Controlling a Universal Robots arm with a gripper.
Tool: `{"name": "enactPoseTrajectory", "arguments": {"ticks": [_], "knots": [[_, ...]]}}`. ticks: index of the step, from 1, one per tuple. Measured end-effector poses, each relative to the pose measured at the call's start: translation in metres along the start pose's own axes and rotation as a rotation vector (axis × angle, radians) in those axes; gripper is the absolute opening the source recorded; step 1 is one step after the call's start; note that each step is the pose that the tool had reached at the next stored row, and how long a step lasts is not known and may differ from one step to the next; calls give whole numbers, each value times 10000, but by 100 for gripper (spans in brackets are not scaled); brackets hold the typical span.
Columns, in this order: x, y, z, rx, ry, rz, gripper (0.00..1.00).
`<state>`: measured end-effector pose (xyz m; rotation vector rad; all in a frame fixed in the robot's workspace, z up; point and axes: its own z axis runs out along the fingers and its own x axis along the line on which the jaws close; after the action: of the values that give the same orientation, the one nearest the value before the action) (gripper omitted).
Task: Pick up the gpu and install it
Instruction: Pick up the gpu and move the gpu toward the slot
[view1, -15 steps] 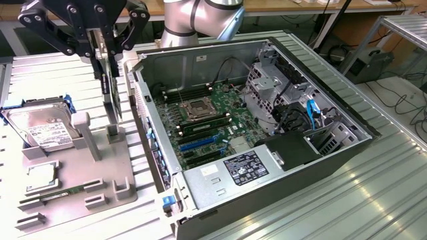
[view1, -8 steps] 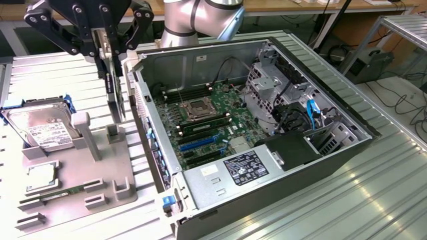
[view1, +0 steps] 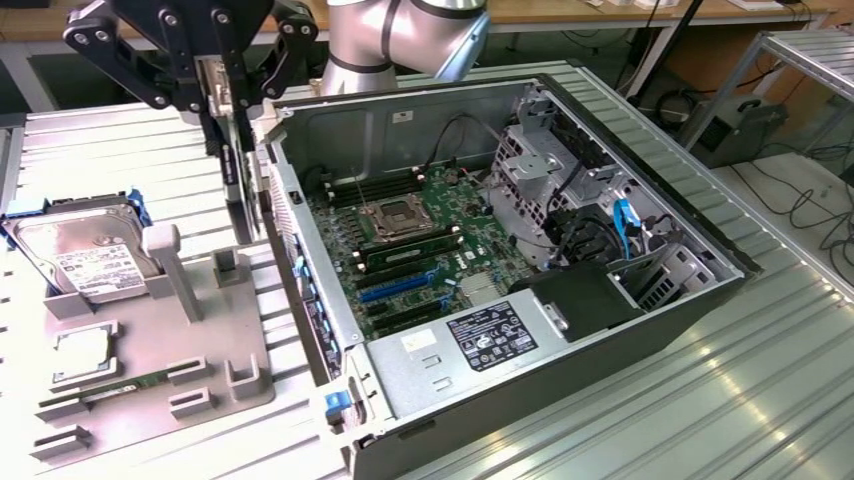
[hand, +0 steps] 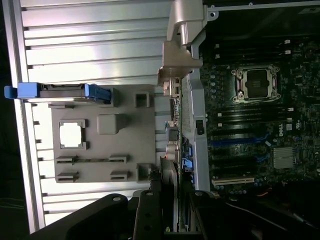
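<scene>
The gpu (view1: 240, 180) is a thin black card hanging edge-on and upright, with a pale metal strip along it. My gripper (view1: 224, 95) is shut on its upper end and holds it in the air above the grey holder tray (view1: 227, 350), just outside the near wall of the open computer case (view1: 534, 250). In the wrist view the gpu (hand: 171, 135) runs away from my gripper (hand: 172, 212) along the case's rim, between the tray and the motherboard (hand: 255, 115). The motherboard's blue and black card slots (view1: 394, 285) lie open inside the case.
On the tray stand a silver hard drive (view1: 80, 250) with blue rails, a square processor chip (view1: 83, 352) and a green memory stick (view1: 127, 388). Drive cages and cables (view1: 587, 210) fill the case's far side. The power supply (view1: 467, 340) sits at its near end.
</scene>
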<state>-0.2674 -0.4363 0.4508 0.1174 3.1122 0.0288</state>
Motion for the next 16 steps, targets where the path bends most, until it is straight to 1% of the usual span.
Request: {"name": "enactPoseTrajectory", "arguments": {"ticks": [16], "knots": [[-143,11,6,16,-1,0,26]]}}
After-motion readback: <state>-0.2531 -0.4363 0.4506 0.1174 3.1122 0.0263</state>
